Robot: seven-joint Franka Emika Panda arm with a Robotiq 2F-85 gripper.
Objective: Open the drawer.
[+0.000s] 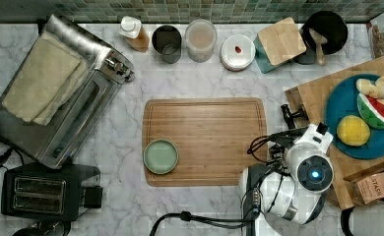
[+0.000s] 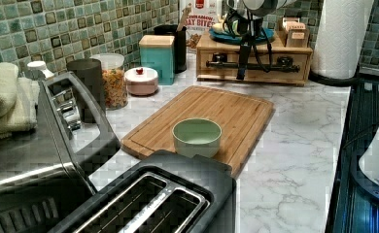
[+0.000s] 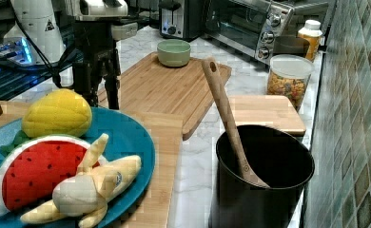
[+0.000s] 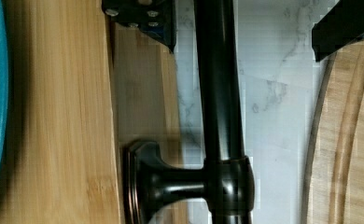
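The drawer (image 2: 253, 60) handle (image 4: 220, 93) runs lengthwise between the fingers (image 4: 143, 16), which stand wide, straddling it, not yet closed.

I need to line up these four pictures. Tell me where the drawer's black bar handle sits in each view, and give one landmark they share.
Top view: the handle pokes out at the wooden box's left edge, beside the arm.
Left view: it runs across the drawer front.
Right view: I cannot pick it out behind the gripper.
Wrist view: it runs down the middle.
Shared landmark: the cutting board.
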